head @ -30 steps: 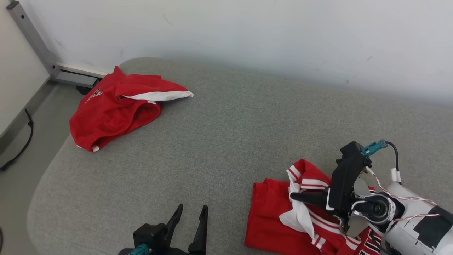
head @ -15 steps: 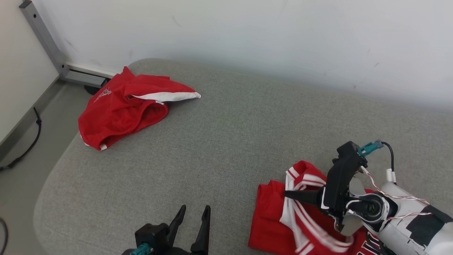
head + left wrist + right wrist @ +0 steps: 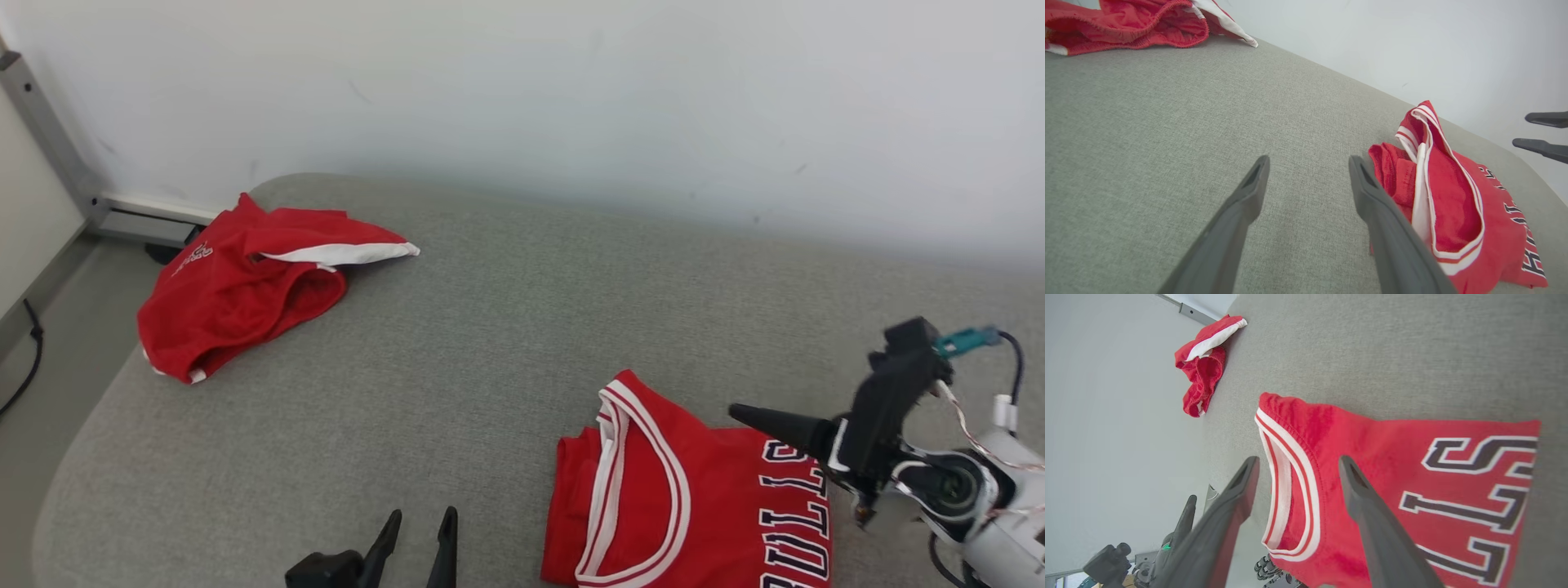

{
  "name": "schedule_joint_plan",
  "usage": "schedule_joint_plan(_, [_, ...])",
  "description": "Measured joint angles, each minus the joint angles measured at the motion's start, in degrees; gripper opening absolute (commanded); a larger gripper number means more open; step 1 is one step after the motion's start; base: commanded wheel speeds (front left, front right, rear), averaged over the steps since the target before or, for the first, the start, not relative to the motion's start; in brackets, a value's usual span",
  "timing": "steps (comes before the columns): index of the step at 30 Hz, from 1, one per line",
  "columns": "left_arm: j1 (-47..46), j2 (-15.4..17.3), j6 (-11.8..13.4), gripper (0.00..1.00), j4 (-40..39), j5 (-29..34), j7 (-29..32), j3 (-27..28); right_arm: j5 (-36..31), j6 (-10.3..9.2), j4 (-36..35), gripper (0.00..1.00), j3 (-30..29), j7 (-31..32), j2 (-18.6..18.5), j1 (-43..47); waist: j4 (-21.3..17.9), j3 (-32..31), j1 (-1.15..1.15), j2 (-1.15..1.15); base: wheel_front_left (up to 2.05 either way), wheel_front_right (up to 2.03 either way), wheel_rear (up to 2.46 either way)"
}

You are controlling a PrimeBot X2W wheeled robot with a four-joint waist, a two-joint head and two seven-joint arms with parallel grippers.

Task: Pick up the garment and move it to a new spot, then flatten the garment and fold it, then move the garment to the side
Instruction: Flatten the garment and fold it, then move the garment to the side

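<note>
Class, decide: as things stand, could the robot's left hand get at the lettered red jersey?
Probably yes. The left hand is open, and the jersey lies just to its right, with bare grey cushion between them. The open right hand hovers over the jersey's far part, seemingly out of the way.

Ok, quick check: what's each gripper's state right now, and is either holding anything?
Left gripper: open, holding nothing, over the grey cushion.
Right gripper: open, holding nothing, above the red jersey.
</note>
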Motion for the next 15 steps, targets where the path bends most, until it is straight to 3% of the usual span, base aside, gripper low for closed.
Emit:
schedule_joint_plan(5, [1.2, 0.6, 0.0, 1.0, -1.5, 0.7, -0.1, 1.4, -2.5, -0.66, -1.7, 1.0, 0.8, -1.6, -3.9, 2.7, -2.2, -0.2, 0.0, 0.0, 0.0, 0.0, 0.0])
schedule_joint_plan(10, [1.1, 0.4, 0.0, 1.0, -2.8, 1.9, -0.5, 1.7, -5.2, -2.71, -2.2, 1.0, 2.2, -2.2, -7.2, 4.8, -4.1, 0.3, 0.0, 0.0, 0.0, 0.0, 0.0])
schedule_joint_plan(15, [0.9, 0.3, 0.0, 1.0, -3.3, 2.5, -0.5, 1.5, -5.8, -3.7, -2.5, 1.0, 3.7, -1.9, -8.0, 6.4, -4.6, 1.2, 0.01, 0.0, 0.0, 0.0, 0.0])
